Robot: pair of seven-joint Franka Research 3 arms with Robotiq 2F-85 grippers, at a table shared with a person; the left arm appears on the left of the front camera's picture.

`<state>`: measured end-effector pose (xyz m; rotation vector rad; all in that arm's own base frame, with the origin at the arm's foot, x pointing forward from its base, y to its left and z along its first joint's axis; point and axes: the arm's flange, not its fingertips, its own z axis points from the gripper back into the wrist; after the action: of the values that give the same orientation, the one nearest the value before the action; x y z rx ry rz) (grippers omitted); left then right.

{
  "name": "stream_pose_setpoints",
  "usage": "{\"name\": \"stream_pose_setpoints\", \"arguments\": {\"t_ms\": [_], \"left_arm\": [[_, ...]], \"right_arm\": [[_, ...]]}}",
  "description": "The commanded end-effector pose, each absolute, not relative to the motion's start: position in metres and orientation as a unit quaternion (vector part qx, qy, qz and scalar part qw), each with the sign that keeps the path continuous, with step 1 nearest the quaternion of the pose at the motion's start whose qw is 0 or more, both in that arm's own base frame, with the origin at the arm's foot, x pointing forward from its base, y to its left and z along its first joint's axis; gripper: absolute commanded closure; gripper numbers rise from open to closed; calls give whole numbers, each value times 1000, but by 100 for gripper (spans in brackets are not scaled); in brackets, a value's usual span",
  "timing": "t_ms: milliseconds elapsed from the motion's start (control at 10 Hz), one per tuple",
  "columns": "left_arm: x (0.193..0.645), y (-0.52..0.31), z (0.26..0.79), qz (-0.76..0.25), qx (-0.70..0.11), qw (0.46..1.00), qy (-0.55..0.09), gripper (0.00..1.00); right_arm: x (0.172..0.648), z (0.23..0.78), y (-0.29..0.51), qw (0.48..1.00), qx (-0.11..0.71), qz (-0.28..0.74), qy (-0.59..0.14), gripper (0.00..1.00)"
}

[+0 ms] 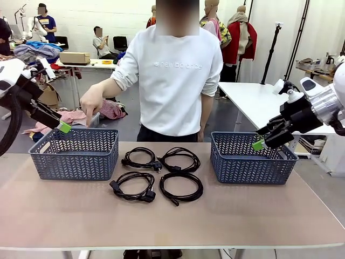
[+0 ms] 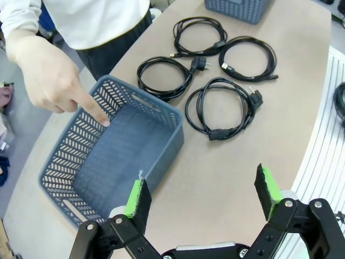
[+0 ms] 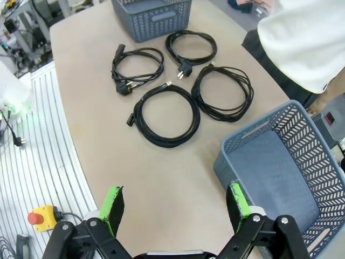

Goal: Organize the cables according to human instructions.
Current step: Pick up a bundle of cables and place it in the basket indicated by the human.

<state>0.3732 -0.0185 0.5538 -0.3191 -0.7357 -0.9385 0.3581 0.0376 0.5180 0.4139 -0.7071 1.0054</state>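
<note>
While both tools hang released with nothing between their green pads, we see the four cables [image 2: 218,134] lying as separate round coils in a two-by-two block. They sit midway between the left and right edges of the tabletop [image 1: 242,216], somewhat closer to its far edge. A blue left basket [image 1: 75,162] stands toward the left edge and a matching right basket [image 1: 250,167] toward the right edge, with the coils between them, touching neither. The left tool [image 2: 202,186] hovers above the outer end of the left basket, well apart from the cables. The right tool [image 3: 175,197] hovers over the right basket, also well apart from them. From the far side, the person's hand [image 1: 90,102] reaches down, its forefinger pointing into the left basket at its far rim.
</note>
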Motion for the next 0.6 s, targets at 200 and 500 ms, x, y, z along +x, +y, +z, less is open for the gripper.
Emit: {"name": "stream_pose_setpoints", "arguments": {"t_ms": [200,500], "left_arm": [[374,-16,550,-448,-155,809,-348,0],[374,-16,550,-448,-155,809,-348,0]], "right_arm": [[362,518,37,787,199,476,-337,0],[362,518,37,787,199,476,-337,0]]}}
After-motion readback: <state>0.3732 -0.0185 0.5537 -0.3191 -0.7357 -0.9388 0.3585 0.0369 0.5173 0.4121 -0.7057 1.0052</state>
